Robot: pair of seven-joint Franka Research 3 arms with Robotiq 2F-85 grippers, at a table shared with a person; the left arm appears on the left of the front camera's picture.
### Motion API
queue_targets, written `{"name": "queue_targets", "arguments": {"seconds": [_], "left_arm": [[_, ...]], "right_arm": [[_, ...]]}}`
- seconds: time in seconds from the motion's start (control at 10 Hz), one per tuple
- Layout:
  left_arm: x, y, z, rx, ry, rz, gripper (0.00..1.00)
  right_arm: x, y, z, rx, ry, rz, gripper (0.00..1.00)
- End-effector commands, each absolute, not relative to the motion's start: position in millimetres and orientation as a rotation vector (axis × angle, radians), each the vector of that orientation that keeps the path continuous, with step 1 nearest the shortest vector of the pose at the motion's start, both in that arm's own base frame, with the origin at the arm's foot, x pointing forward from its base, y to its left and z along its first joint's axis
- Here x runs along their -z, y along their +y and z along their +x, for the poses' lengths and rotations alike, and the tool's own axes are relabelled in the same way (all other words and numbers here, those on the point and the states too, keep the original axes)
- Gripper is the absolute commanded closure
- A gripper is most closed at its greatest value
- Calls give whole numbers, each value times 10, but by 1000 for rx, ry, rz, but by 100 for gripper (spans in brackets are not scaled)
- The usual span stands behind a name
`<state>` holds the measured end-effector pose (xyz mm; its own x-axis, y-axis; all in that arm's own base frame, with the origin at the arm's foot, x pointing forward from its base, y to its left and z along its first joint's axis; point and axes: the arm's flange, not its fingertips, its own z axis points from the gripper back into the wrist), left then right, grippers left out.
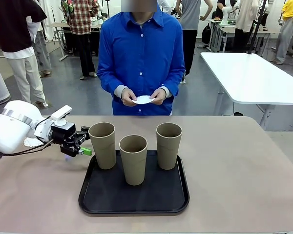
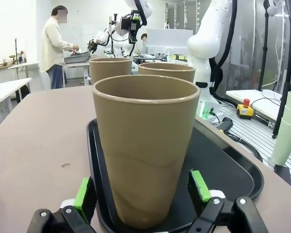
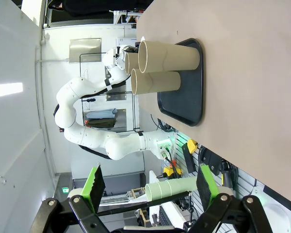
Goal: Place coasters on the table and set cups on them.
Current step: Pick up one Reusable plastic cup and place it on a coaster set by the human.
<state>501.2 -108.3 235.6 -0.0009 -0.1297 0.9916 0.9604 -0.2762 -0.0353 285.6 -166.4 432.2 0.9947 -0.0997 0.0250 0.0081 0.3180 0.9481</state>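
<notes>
I have the left gripper (image 1: 84, 141) spread wide around the ten-o'clock cup (image 1: 102, 144); the right gripper (image 3: 150, 182) is wide and empty. All three cups (image 1: 133, 158) stand on the black tray (image 1: 88, 195). One coaster is at twelve o'clock, in the person's hands (image 1: 158, 96); another lies on the table by the left arm. No cup sits on a coaster yet.

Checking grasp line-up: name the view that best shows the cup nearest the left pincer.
Left wrist view: that cup stands between the open left pincer's pads, rim to base on the tray. The front view shows it whole but smaller; the right wrist view has it far off, mostly hidden behind the other cups.
</notes>
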Motion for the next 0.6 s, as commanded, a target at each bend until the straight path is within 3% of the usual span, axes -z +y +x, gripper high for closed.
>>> {"name": "queue_targets", "arguments": {"seconds": [0.0, 0.5], "left_arm": [[-2329, -1138, 5065, 1458, -955, -1300, 0], [-2252, -1266, 5075, 1453, -904, -1344, 0]], "right_arm": [[-4324, -1659, 2842, 68, -86, 1255, 0], [-4324, -1659, 2842, 68, -86, 1255, 0]]}}
